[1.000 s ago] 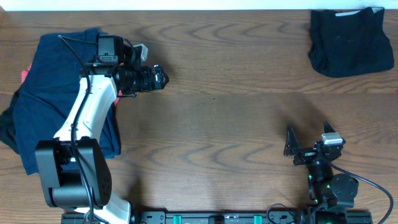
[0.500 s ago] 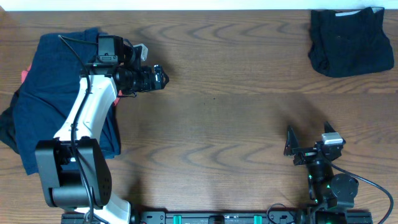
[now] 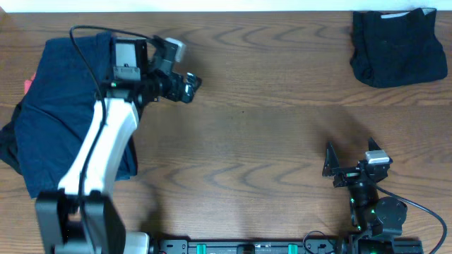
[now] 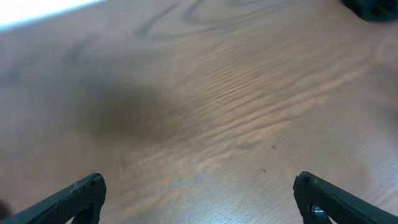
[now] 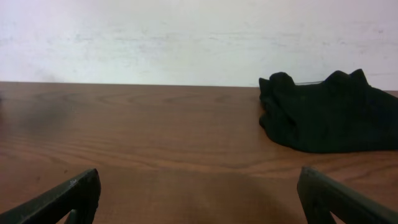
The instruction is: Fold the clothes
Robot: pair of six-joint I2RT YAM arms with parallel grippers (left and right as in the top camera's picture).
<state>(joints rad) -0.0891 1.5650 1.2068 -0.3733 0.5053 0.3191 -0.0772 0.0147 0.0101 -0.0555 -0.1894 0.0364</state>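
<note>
Overhead view, w/ both wrist views. Wood-grain table (image 3: 268, 134) carries two groups of clothes, well apart. Far right corner: black shorts (image 3: 399, 46), bunched into a compact, roughly square heap; the right wrist view shows the same heap (image 5: 329, 115) lying on the tabletop ahead and to the right, in front of a white wall (image 5: 186, 37). Left side: navy garment (image 3: 60, 120), spread loosely w/ creases, occupying most of the left edge; a sliver of red-orange garment (image 3: 30, 85) shows at its left border, and black fabric (image 3: 6, 148) pokes out beneath it lower down. Left arm (image 3: 99, 148) (white link) reaches over the navy garment; left gripper (image 3: 189, 85) sits past the garment's right edge, above bare wood, touching no cloth. Its jaws stand wide apart and empty: in the left wrist view the two fingertips (image 4: 74, 199) frame only table, image blurred. Right gripper (image 3: 350, 159) is near the front edge, right of centre, far from any cloth; jaws likewise spread wide, nothing between them, fingertips (image 5: 62, 199) at the lower corners of its wrist view.
</note>
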